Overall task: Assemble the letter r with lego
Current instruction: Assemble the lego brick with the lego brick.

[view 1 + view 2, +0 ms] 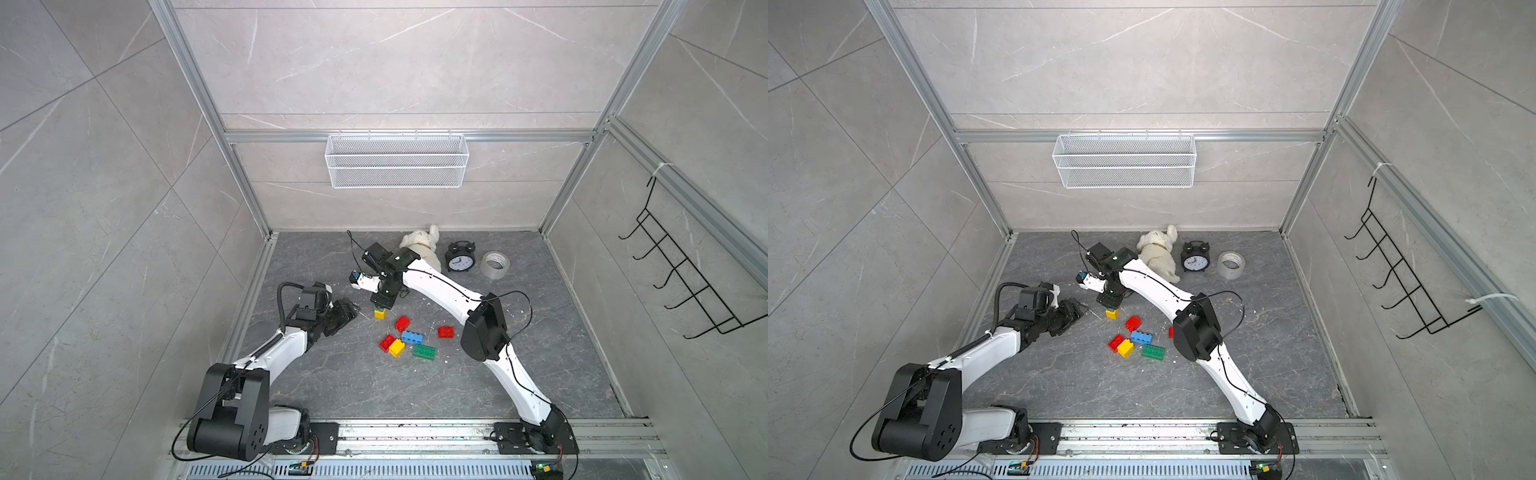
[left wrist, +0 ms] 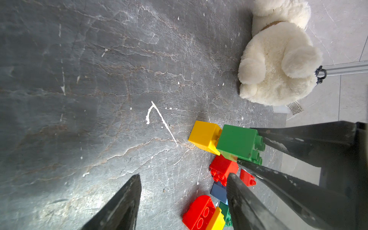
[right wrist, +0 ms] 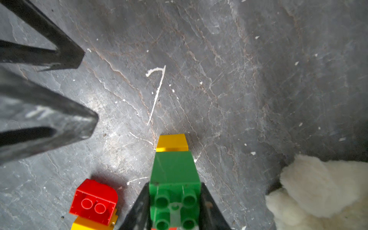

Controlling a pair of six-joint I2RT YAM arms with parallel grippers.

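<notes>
Your right gripper (image 3: 175, 191) is closed narrowly on a green brick (image 3: 174, 171), one jaw on each side. That brick stands on a yellow brick (image 3: 172, 142), which rests on the worktop (image 1: 332, 386) a little left of its middle. The left wrist view shows a yellow stud beside the green base, so you cannot tell whether it is pressed home. Your left gripper (image 2: 183, 177) hangs just beside this stack, toward the left edge, with its jaws wide apart over bare worktop.

The other lego lies loose around the middle of the worktop: a red brick (image 1: 402, 323), a blue brick (image 1: 412, 337), a second red brick (image 1: 387, 342) touching a second yellow brick (image 1: 397, 348), a long green brick (image 1: 424, 352) and a third red brick (image 1: 445, 331).

A mesh basket (image 1: 397, 160) hangs on the rear wall, and the wall shows through its mesh. Along the rear edge sit a plush toy (image 1: 422, 245), an alarm clock (image 1: 459, 259) and a tape roll (image 1: 495, 264). The toy's sewn tag (image 2: 294, 107) carries print too small to read, as are the clock's numerals.
</notes>
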